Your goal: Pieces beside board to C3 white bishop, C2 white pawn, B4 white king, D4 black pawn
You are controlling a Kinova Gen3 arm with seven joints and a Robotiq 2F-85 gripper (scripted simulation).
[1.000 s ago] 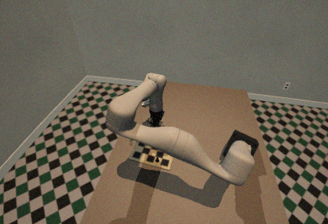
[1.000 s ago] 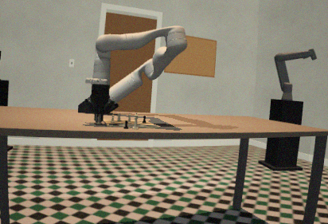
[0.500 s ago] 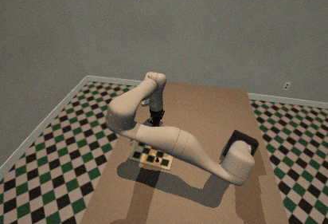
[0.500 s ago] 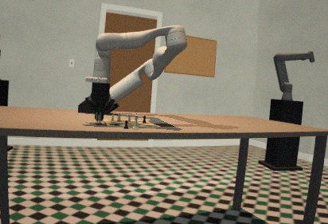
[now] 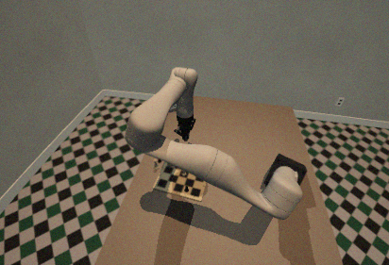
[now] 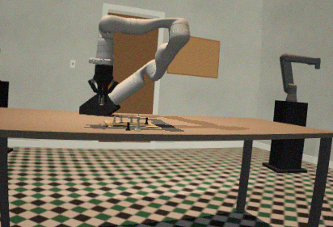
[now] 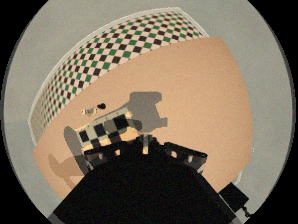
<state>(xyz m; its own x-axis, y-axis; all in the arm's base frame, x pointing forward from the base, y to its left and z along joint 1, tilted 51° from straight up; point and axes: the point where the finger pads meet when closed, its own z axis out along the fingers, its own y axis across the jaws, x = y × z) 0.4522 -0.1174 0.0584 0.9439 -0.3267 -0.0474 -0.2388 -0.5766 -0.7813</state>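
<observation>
The gripper (image 6: 101,98) hangs above the table (image 6: 242,127), jaws clamped on a small pale chess piece (image 6: 101,101); the board (image 6: 121,125) lies below, to one side.

The arm (image 5: 198,158) is smooth cream-white, built of rounded tubular links with thin seam rings, ending in a black claw (image 6: 101,99) and standing on a black base (image 5: 293,162).

A small pale piece (image 6: 102,98), too small to identify, hangs clamped between the jaws, lifted above the table. The board (image 6: 121,124), with several upright pieces, lies below and beside them.
</observation>
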